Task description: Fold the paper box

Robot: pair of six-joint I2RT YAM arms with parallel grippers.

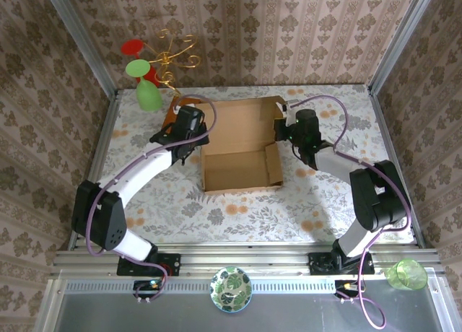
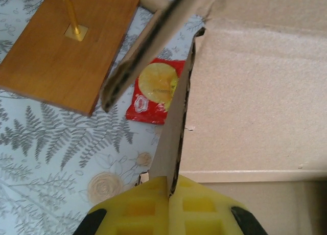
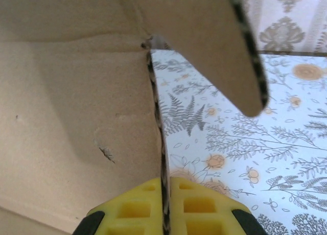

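Observation:
The paper box point(image 1: 242, 141), brown corrugated cardboard, lies open in the middle of the table with its side walls raised. My left gripper point(image 1: 193, 133) is shut on the left side flap of the box's lid; in the left wrist view the yellow fingertips point(image 2: 138, 207) pinch that flap's edge point(image 2: 173, 138), with the lid to the right. My right gripper point(image 1: 290, 133) is shut on the right side flap of the lid; the right wrist view shows its yellow pads point(image 3: 199, 207) clamped on the flap's edge point(image 3: 159, 127), with a loose flap point(image 3: 214, 46) above.
An orange-brown wooden board point(image 2: 66, 51) with a gold stand point(image 1: 173, 58) sits at the back left, with green and red cups point(image 1: 148, 94) beside it. A red snack packet point(image 2: 153, 92) lies beside the lid's left side flap. A patterned bowl point(image 1: 230, 289) and a green cup point(image 1: 406, 274) sit on the near rail.

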